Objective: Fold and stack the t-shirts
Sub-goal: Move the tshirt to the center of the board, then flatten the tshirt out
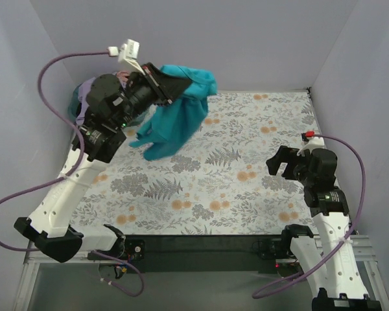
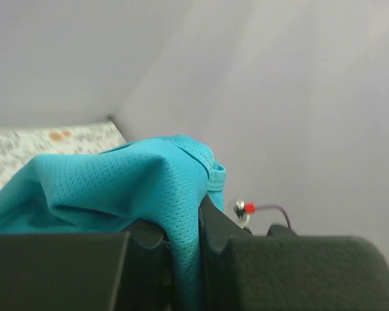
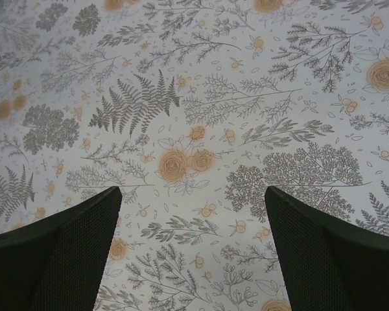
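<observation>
My left gripper [image 1: 170,85] is shut on the teal-blue t-shirt [image 1: 175,116] and holds it up in the air near the back middle, the cloth hanging down over the table cloth. In the left wrist view the teal mesh cloth [image 2: 117,188] is pinched between the two black fingers [image 2: 227,240]. A bit of lavender purple cloth [image 1: 84,97] and a bit of pink cloth [image 1: 123,76] show behind the left arm. My right gripper [image 1: 280,162] is open and empty above the table's right side; the right wrist view shows only table cloth between its fingers [image 3: 58,253].
The grey-and-orange floral table cloth [image 1: 233,175] covers the table. Grey walls stand at the back and on both sides. A teal basket rim [image 1: 72,107] shows at the far left behind the left arm.
</observation>
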Controlling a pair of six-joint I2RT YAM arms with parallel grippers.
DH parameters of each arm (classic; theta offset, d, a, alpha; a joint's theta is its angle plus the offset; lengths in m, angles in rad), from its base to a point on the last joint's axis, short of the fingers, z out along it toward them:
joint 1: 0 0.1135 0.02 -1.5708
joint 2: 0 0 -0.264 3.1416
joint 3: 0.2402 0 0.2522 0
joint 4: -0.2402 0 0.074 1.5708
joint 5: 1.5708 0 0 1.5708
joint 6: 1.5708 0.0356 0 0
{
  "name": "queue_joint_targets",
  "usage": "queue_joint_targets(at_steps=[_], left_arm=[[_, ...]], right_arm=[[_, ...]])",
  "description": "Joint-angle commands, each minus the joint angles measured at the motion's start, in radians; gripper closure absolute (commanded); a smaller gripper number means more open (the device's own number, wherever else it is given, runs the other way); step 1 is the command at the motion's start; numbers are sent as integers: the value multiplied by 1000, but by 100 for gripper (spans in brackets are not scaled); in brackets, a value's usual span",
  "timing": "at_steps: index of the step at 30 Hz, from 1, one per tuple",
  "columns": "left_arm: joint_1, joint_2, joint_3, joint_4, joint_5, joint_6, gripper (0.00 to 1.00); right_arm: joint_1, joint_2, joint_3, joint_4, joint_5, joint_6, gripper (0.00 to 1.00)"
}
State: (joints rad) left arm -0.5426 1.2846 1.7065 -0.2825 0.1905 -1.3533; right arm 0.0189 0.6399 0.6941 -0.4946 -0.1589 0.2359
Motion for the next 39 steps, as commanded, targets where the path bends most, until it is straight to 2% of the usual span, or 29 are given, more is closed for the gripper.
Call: queue_joint_targets(at_steps=[1,4,5,7,8,10,11,12,14,16,18,19,20,21,24,27,31,35,39], left_arm=[[-142,-14,-93,32,18,-7,100],[-178,-60,-187,11,-167,-39,100],[-178,-70,-215,2,-307,-50,100],[-178,-70,-258,-83,-451,-116,100],[-178,-53,-268,-121,-585,-138,98],[-165,24,-281,-208,-660,-191,93],[-148,59,-278,-225,-655,-191,86],[-88,96,-272,-256,-572,-191,66],[-10,226,-239,-285,-473,-188,17],[96,307,-197,-416,-384,-213,2],[125,329,-209,-463,-407,-230,2],[135,311,-246,-455,-462,-237,2],[135,236,-287,-439,-477,-244,2],[135,196,-392,-387,-487,-241,2],[139,20,-563,-372,-539,-272,2],[147,-124,-671,-415,-574,-296,2],[148,-251,-847,-396,-496,-303,2],[150,-287,-903,-382,-427,-293,2],[150,-294,-949,-318,-308,-299,2]], right_arm=[[-4,-49,74,9,39,16,2],[-5,-75,108,-62,120,20,2],[-5,-81,116,-77,128,20,2],[-5,-91,117,-105,134,20,2],[-5,-91,113,-125,131,23,2],[-5,-77,108,-136,104,16,3],[-5,-69,107,-147,98,14,3],[-5,-43,104,-153,78,3,2],[-4,-10,104,-166,64,6,2],[12,33,90,-165,18,6,2],[73,62,76,-151,41,23,2],[107,69,58,-139,61,35,2],[143,73,48,-125,77,52,2],[236,92,39,-107,117,90,2],[417,167,13,-26,207,155,2],[519,274,7,57,290,221,2],[581,411,19,204,338,256,2],[596,558,61,315,334,270,7],[598,742,132,337,377,276,13]])
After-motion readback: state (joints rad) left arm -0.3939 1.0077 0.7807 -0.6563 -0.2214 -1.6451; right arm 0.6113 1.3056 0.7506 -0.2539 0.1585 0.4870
